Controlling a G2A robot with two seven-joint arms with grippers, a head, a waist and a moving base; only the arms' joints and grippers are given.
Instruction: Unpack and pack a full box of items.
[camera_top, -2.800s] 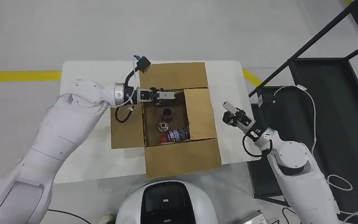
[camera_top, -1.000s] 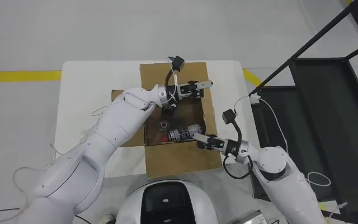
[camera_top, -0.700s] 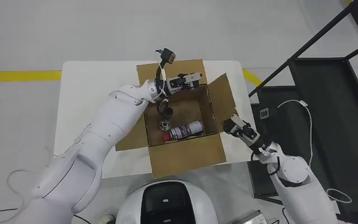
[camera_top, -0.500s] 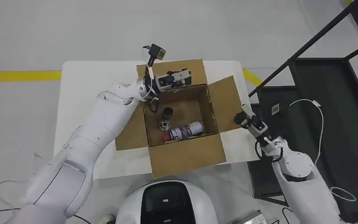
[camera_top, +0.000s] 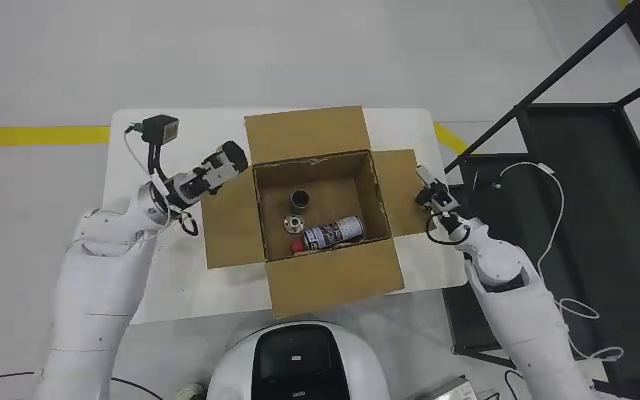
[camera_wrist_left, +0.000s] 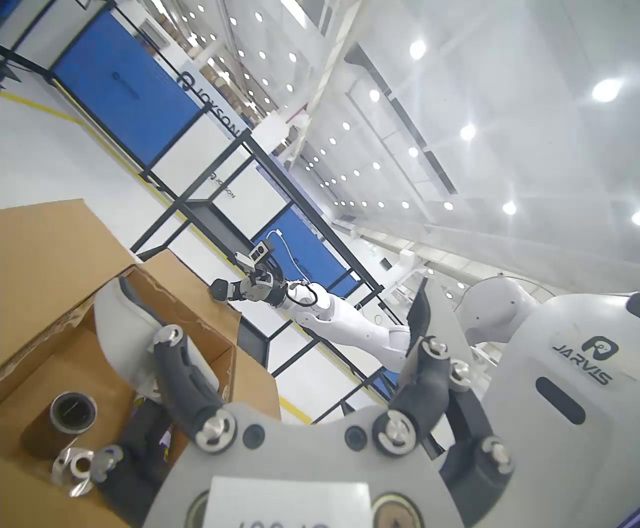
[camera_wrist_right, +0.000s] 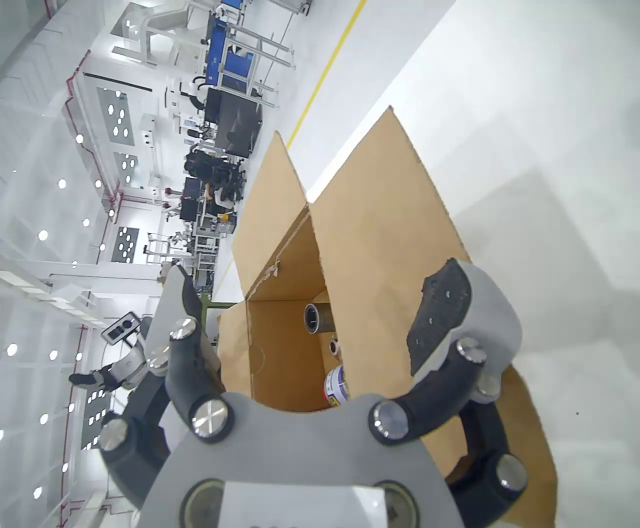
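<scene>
Centrally on the white table (camera_top: 160, 280) stands the cardboard box (camera_top: 330, 280), with all four flaps folded outward and the interior exposed. Inside the box, a dark grey cylinder (camera_top: 300, 200) stands upright with its open end facing up. A small metal part (camera_top: 297, 222) lies just beside it, toward the robot. A spray can (camera_top: 332, 233) lies on its side near the front wall, with its red cap (camera_top: 293, 243) pointing toward the robot's left. The left gripper (camera_top: 228, 160) is positioned over the far part of the left flap, just outside the box's left wall, and its jaws are spread wide with nothing between them. The right gripper (camera_top: 430, 190) is positioned at the outer edge of the right flap, with its jaws likewise spread and nothing held. Contact between the right gripper and the flap cannot be determined. A black metal rack (camera_top: 560, 150) stands beside the table on the robot's right, and a yellow floor line (camera_top: 50, 135) runs beyond the table on the left.
</scene>
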